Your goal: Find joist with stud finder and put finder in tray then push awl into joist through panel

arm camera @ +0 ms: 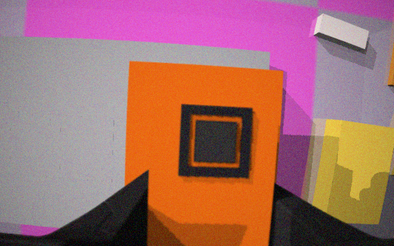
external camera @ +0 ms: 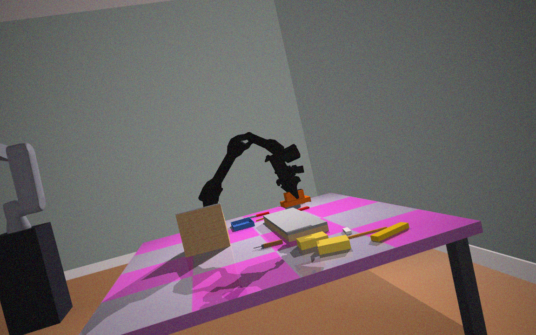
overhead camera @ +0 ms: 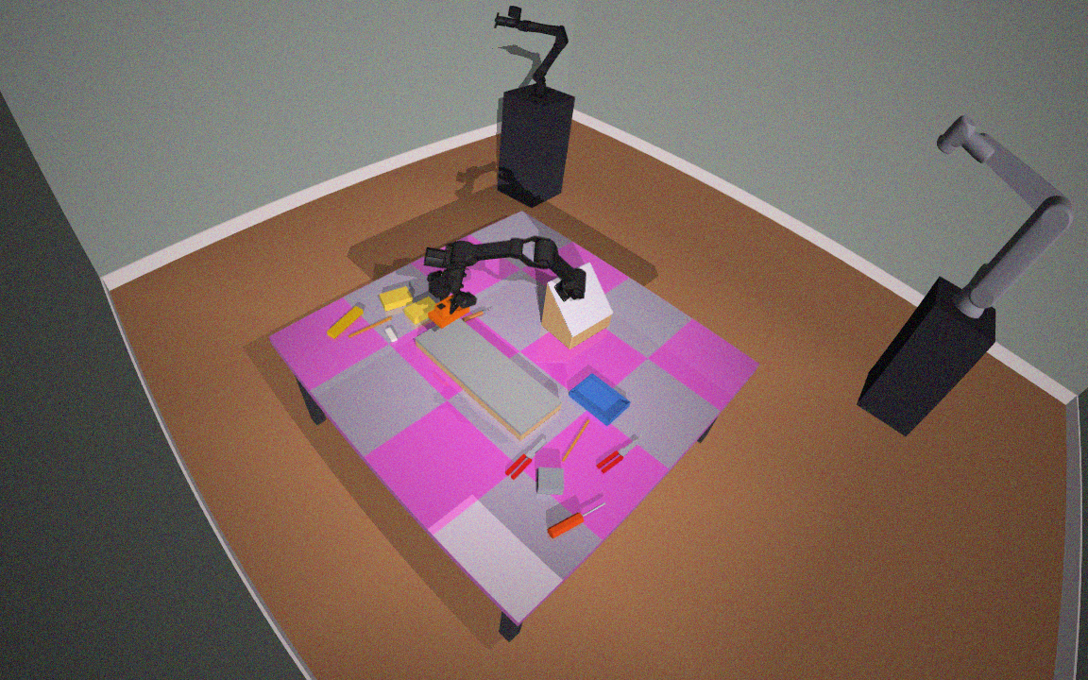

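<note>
Grey-green walls and a brown floor surround a square table (overhead camera: 345,347) with a checkered top of magenta and grey fields. One black six-joint arm (overhead camera: 497,250) stands on a tan wooden wedge-shaped block (overhead camera: 584,325) near the far edge of the table. It reaches toward the far left corner, and its black parallel-jaw gripper (overhead camera: 451,301) points down. The two fingers are pinching the orange rectangular stud finder (arm camera: 204,119) at its sides; the wrist view shows a dark square frame on the orange top and a black finger (arm camera: 122,212) at each side of the body.

In the exterior view the stud finder is lifted above the table, higher than the long grey floor panel with a tan wooden edge (overhead camera: 488,376). In the top view it is at the far short end of this panel, just beyond the edge. Whether some part of it is over the panel, the views do not decide.

Two yellow blocks (external camera: 324,243) lie just beside that end of the panel, toward the far left corner, and a longer yellow bar (overhead camera: 345,321), a thin orange pencil (overhead camera: 370,326) and a small white block (overhead camera: 390,332) lie near them. The blue shallow tray (overhead camera: 599,397) rests beside the right long side of the panel, well apart from the gripper. Toward the near right edge lie two red-handled tools (overhead camera: 522,461) and one orange-handled tool with a thin metal shaft (overhead camera: 569,522); which is the awl cannot be told.
</note>
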`<action>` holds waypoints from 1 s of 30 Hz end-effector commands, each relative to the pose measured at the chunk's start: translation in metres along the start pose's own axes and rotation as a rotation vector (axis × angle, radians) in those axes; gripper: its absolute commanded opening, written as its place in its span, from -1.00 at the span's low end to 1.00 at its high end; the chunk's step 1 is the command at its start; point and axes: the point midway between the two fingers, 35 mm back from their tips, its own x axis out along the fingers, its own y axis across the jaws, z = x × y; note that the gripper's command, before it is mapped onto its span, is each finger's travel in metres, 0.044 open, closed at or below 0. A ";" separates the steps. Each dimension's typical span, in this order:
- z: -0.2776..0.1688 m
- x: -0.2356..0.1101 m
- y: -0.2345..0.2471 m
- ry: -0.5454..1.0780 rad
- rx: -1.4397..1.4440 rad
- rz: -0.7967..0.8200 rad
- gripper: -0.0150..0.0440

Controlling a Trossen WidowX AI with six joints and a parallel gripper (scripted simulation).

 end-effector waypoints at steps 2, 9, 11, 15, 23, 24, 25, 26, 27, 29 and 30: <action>0.016 0.001 0.030 0.015 -0.086 -0.009 -0.49; 0.032 0.009 0.083 0.040 -0.216 -0.014 -0.49; 0.035 0.011 0.098 0.046 -0.253 -0.013 -0.49; 0.040 0.016 0.130 0.057 -0.328 -0.012 -0.49; 0.041 0.023 0.193 0.073 -0.477 0.000 -0.49; 0.041 0.024 0.201 0.074 -0.496 0.002 -0.49; 0.040 0.025 0.208 0.076 -0.515 0.004 -0.49; 0.039 0.026 0.216 0.077 -0.533 0.007 -0.49; 0.038 0.027 0.224 0.078 -0.552 0.009 -0.49; 0.036 0.028 0.239 0.080 -0.589 0.015 -0.49; 0.034 0.028 0.247 0.081 -0.607 0.018 -0.49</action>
